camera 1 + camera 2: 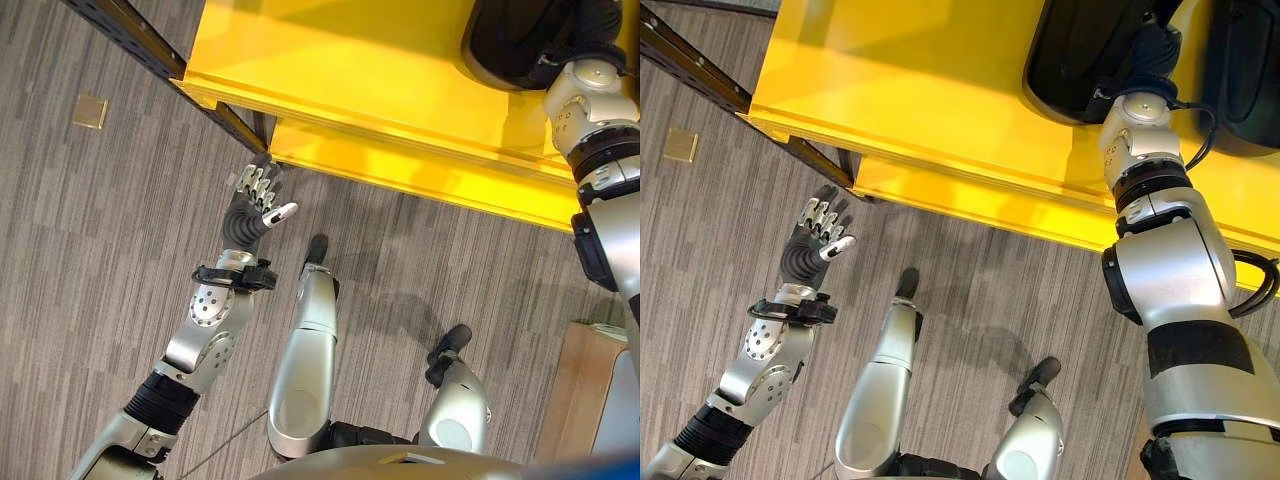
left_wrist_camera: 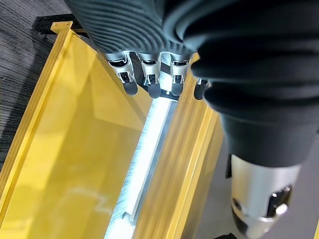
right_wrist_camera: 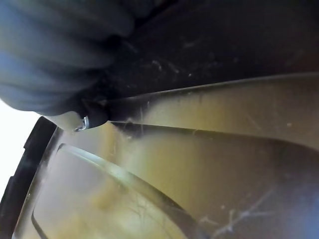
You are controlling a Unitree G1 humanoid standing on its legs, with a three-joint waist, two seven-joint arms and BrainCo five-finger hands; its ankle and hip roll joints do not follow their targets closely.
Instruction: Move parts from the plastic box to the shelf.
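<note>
The right arm reaches up onto the yellow shelf (image 1: 940, 90), and its right hand (image 1: 1140, 75) is at the edge of a black part (image 1: 1080, 60) resting on the shelf top; a second black part (image 1: 1245, 80) sits just beside it, farther along the same shelf. In the right wrist view a dark, scuffed surface lies right against the camera, so I cannot tell whether the fingers are closed on the part or already slack. My reading is that this is the placing step: the part seems to be set down on the shelf, and the next move would call for freeing the hand and drawing the arm back off the shelf without dragging the part toward the shelf's front lip. The left hand (image 1: 257, 195) hovers below the shelf, just short of its front edge and near the dark shelf post (image 1: 140, 40), fingers straight and spread, holding nothing. A small tan square (image 1: 90, 111) lies on the carpeted floor (image 1: 80, 260), well apart from the shelf. The neighbouring black part leaves little room beside the right hand, so pulling out sideways could knock it.
</note>
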